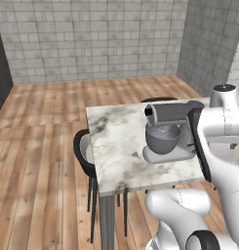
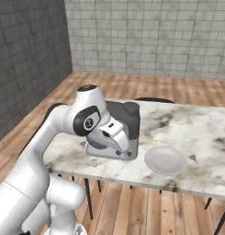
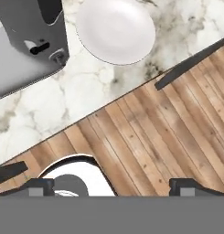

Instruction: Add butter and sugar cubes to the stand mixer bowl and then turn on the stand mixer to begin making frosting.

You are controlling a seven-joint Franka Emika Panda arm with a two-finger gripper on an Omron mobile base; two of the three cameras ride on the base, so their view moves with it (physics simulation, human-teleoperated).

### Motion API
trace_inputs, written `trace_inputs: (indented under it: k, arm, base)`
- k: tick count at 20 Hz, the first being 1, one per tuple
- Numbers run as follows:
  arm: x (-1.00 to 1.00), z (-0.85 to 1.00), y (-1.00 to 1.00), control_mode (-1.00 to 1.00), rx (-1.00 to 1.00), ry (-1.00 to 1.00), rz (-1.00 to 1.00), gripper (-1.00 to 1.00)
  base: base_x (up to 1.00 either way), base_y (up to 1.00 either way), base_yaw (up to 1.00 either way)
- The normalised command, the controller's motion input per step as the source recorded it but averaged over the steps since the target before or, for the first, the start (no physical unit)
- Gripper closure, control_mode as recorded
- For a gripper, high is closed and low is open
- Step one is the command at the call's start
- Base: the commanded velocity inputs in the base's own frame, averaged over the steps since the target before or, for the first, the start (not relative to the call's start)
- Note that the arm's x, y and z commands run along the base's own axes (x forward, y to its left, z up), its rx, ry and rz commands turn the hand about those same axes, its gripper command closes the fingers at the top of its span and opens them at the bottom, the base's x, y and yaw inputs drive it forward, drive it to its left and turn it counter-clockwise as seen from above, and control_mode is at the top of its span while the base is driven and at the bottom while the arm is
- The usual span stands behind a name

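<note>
The grey stand mixer [image 1: 170, 113] stands on the marble table [image 1: 116, 146], and the dark grey stand mixer bowl [image 1: 162, 140] sits under its head. In the right base view my hand hangs in front of the stand mixer [image 2: 128, 120], and my gripper [image 2: 122, 150] points down by the table's near edge. From the hand view, the gripper [image 3: 113, 185] is open with nothing between its fingertips [image 3: 40, 185], above the wooden floor just off the table edge. The mixer's base and its small black knob [image 3: 39, 48] are at upper left. The butter and sugar cubes are out of view.
A round white plate [image 2: 165, 160] lies on the table to the right of the mixer, also seen as the plate [image 3: 115, 29] in the hand view. A black chair [image 1: 83, 151] stands at the table's far left side. Another black chair back [image 2: 153, 99] shows behind the table. A dark bar [image 3: 191, 64] crosses the floor below the table edge.
</note>
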Motion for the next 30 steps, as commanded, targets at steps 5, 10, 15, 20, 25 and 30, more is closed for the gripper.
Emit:
trace_inputs:
  k: [5,10,15,20,25,30]
  arm:
    - [0.0,-0.74,0.0,-1.0,0.0,0.08,0.41,-1.0]
    - [0.33,-0.66,0.0,-1.0,0.01,0.0,0.42,-1.0]
    - [0.48,-0.45,-0.01,-1.0,0.01,0.0,0.37,-1.0]
    - [0.53,-0.17,-0.05,-1.0,0.0,-0.01,0.22,-1.0]
    - [0.43,0.0,-0.06,-1.0,0.0,-0.02,0.04,-1.0]
    - [0.06,-0.01,-0.12,-1.0,0.0,-0.01,-0.01,-1.0]
  base:
    - [0.0,0.0,0.0]
    - [0.0,0.0,0.0]
    - [0.0,0.0,0.0]
    - [0.0,0.0,0.0]
    - [0.0,0.0,0.0]
    - [0.0,0.0,0.0]
